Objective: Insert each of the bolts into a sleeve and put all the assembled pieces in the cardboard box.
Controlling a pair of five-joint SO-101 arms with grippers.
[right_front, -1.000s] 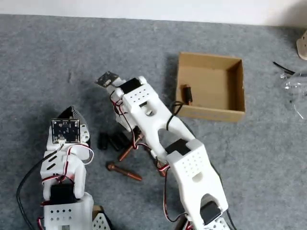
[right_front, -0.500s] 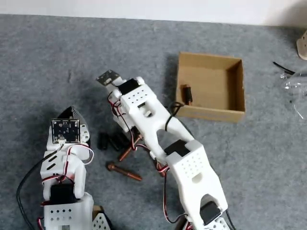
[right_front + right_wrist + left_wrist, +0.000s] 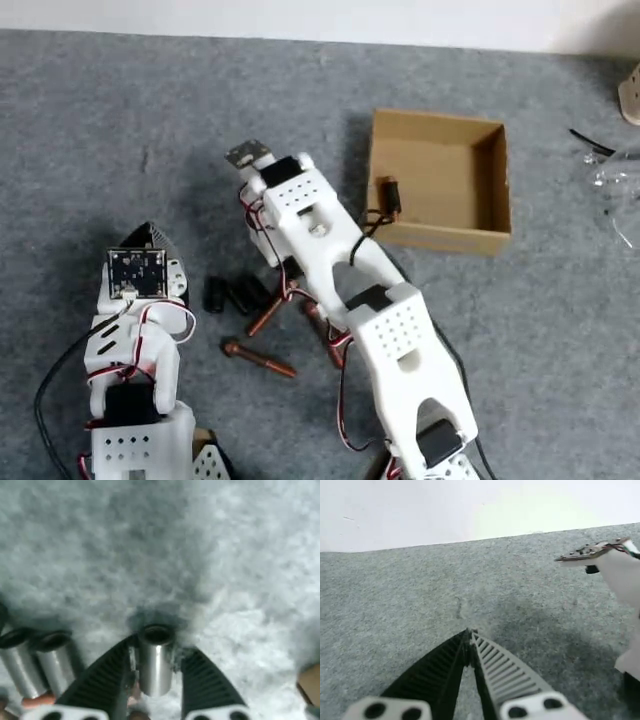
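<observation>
My right gripper [image 3: 157, 649] is shut on a dark sleeve [image 3: 156, 662], held upright just over the grey carpet. Three more sleeves [image 3: 37, 662] lie side by side close by; in the high view they show as black sleeves [image 3: 232, 293] beside the right arm [image 3: 320, 240]. Copper bolts [image 3: 260, 358] lie on the carpet near them, one [image 3: 268, 315] partly under the arm. The cardboard box [image 3: 490, 190] stands at the back right with one assembled piece [image 3: 388, 195] inside by its left wall. My left gripper [image 3: 469, 633] is shut and holds nothing, raised at the front left [image 3: 150, 240].
Clear plastic bits and a black wire [image 3: 610, 165] lie at the right edge beyond the box. The right arm's wrist [image 3: 615, 565] juts into the left wrist view. Bare grey carpet [image 3: 120, 110] stretches across the back left.
The right arm's wrist has swung a little to the right, toward the box. The left arm has kept still.
</observation>
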